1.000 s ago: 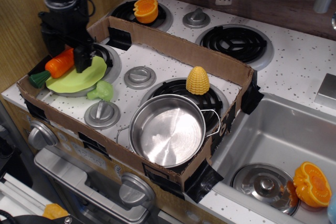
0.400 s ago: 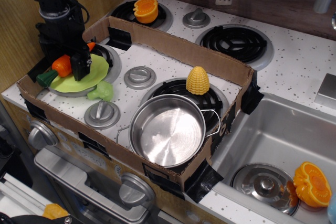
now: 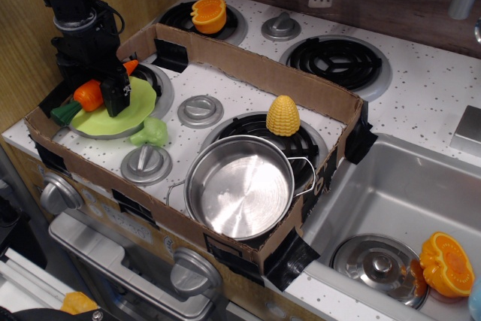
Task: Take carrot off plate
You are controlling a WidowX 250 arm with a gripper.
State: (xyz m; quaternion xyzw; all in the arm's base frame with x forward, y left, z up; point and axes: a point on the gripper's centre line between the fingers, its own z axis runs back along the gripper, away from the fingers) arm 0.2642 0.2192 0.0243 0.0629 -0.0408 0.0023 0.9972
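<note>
The orange carrot [image 3: 89,95] lies across the left rim of the lime-green plate [image 3: 135,103], its dark green stem end [image 3: 65,113] pointing to the front left and its tip [image 3: 131,67] to the back right. My black gripper [image 3: 109,89] is down over the carrot's middle. Its near finger [image 3: 117,95] presses against the carrot's side and the far finger is hidden behind it. The jaws look closed on the carrot, which still rests on the plate.
A cardboard wall [image 3: 248,69] rings the stove area. Inside it are a small green toy [image 3: 150,134] by the plate, a steel pot [image 3: 239,186], a yellow corn cob [image 3: 283,116] and silver burner discs [image 3: 200,110]. A halved orange [image 3: 209,13] sits at the back, and a sink [image 3: 406,208] is at the right.
My gripper came down from above the carrot onto its middle, then stayed nearly still. The carrot and plate shifted slightly, and the small green toy moved a little to the right.
</note>
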